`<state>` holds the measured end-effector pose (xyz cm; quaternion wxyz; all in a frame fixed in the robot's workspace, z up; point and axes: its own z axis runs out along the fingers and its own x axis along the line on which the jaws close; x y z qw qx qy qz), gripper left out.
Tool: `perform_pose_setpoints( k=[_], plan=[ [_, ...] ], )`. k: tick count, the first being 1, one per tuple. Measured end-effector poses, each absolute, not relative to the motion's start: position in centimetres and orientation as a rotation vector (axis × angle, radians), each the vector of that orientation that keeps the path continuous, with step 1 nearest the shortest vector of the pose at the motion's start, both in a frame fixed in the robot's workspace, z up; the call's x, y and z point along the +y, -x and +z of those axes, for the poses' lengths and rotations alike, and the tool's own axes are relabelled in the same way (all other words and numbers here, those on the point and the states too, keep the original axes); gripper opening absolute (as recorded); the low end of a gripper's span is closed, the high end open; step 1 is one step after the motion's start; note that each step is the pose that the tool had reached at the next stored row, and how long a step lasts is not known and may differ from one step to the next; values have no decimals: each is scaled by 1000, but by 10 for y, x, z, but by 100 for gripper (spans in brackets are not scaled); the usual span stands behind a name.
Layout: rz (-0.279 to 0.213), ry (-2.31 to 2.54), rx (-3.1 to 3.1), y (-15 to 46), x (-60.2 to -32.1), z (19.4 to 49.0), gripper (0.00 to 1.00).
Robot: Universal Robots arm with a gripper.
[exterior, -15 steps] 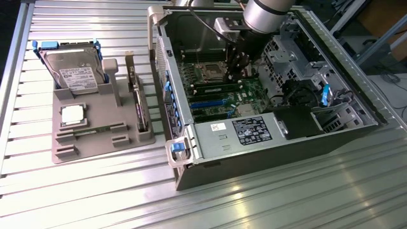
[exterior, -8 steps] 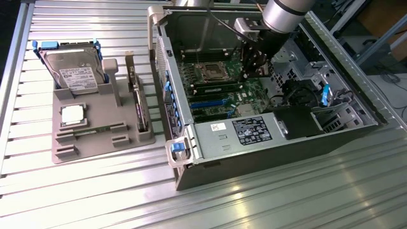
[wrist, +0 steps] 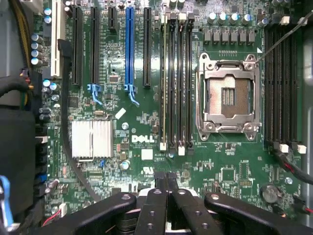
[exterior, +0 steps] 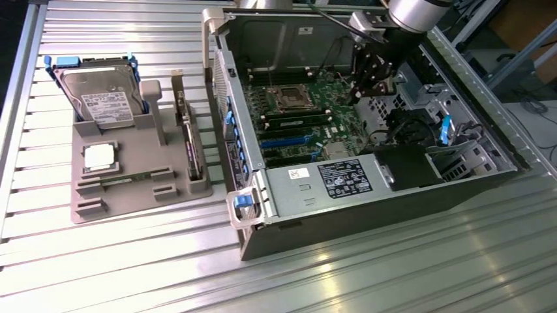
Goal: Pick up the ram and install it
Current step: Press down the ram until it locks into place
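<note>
Slatted metal tabletop (exterior: 366, 280) is seen carrying a grey tray (exterior: 130, 208) at the exterior view's left, where a thin greenish stick judged to be the ram (exterior: 129, 177) appears to be lying in a front slot, well apart from the arm. Beside it an open case (exterior: 287, 222) is laid on its side, its motherboard (wrist: 146, 122) exposed and all but one of its memory slots (wrist: 176, 83) seemingly unfilled. Farther back, the gripper (wrist: 165, 178) is held above the board with fingers pressed together on nothing, so the pick-up and the fitting are both judged undone.
</note>
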<state>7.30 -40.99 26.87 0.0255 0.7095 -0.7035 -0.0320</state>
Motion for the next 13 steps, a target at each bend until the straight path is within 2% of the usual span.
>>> perform_pose_setpoints(
  k=[13],
  plan=[
    [-98,-2072,-2292,-75,-410,274,10]
  ],
)
